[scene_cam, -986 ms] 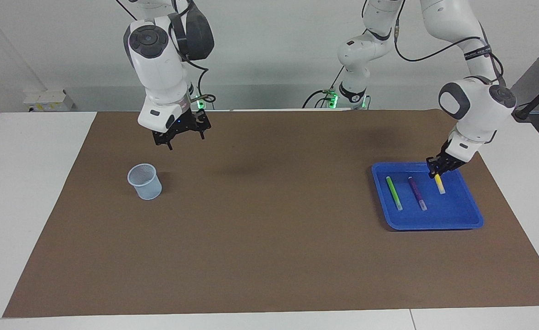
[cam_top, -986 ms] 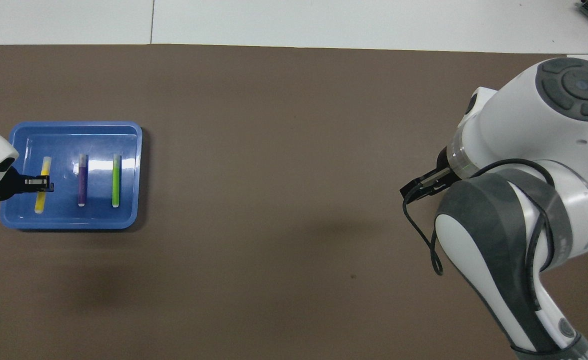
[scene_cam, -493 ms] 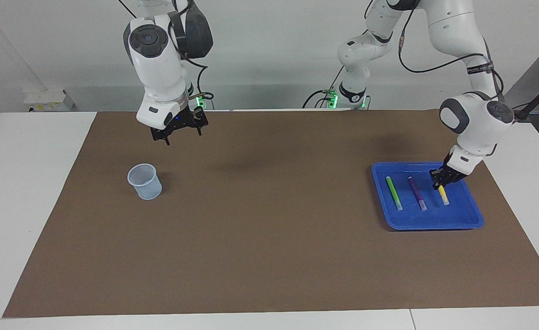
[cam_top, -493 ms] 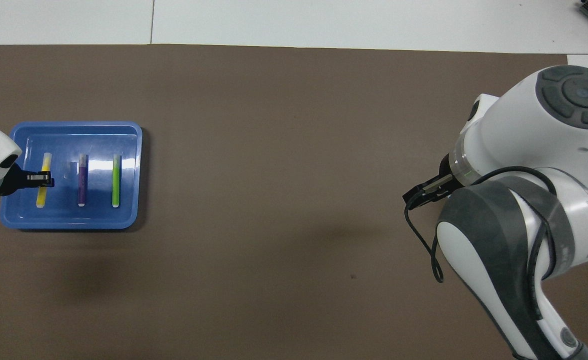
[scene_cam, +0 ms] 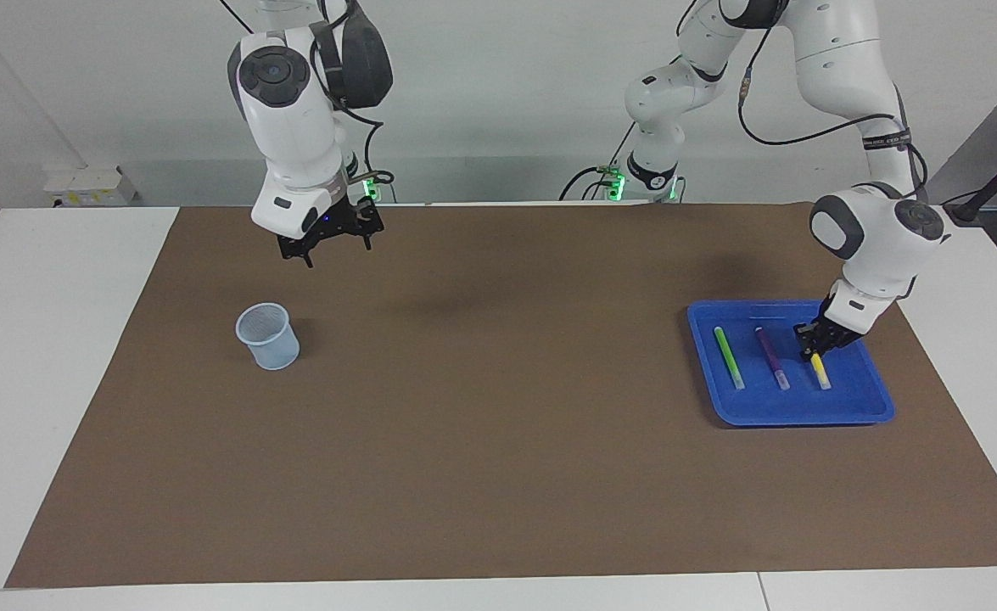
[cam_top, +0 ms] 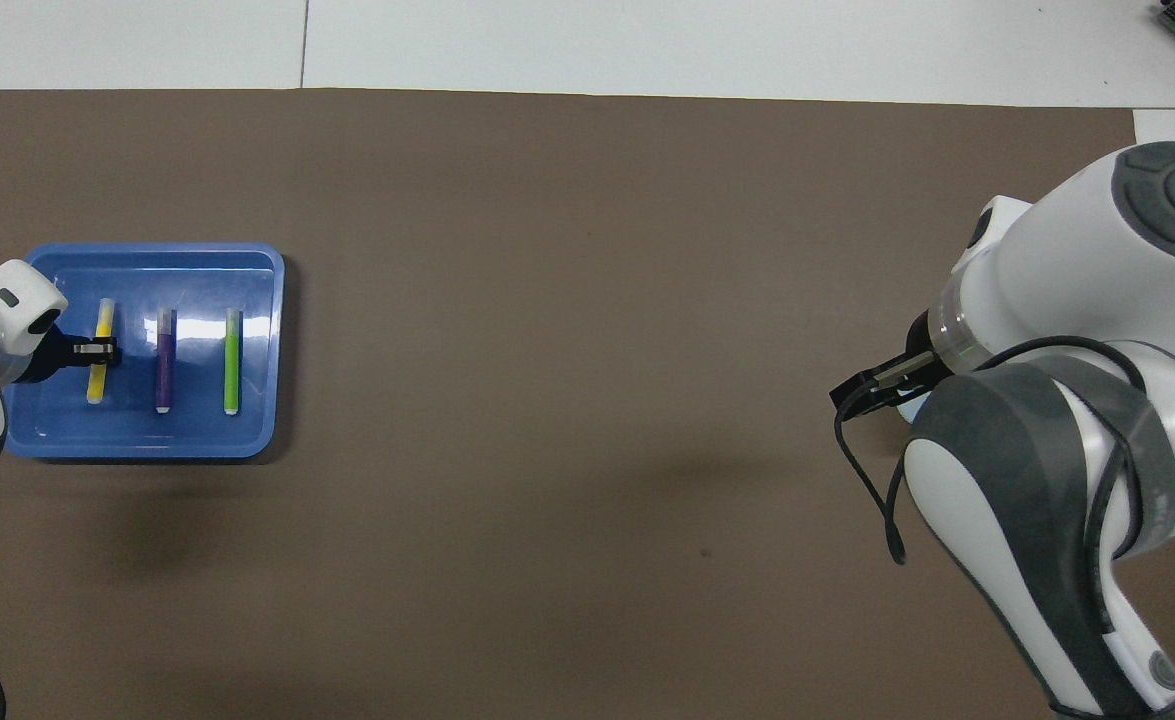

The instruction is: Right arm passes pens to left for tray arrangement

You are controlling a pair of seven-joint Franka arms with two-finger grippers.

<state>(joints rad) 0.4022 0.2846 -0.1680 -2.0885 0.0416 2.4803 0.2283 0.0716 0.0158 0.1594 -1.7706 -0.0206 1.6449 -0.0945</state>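
The left gripper [scene_cam: 819,350] is down inside the tray [scene_cam: 854,409], its fingertips clamped on the yellow pen [scene_cam: 820,372], which slopes out from under it and looks to be at or almost on the tray floor. Just beside the gripper, toward the right arm's end of the table, the purple pen [scene_cam: 772,357] lies flat, and next to that the green pen [scene_cam: 728,357], all three roughly parallel. By that count the arrangement looks nearly finished: two pens are set down, the third is in place but not yet released, and the mesh cup [scene_cam: 268,336] shows no pens. What seems left is letting go and lifting clear.

The left arm drops steeply from its elbow, wrist angled down into the tray. The right gripper [scene_cam: 333,244] waits with jaws apart, empty, raised over the mat near the cup.
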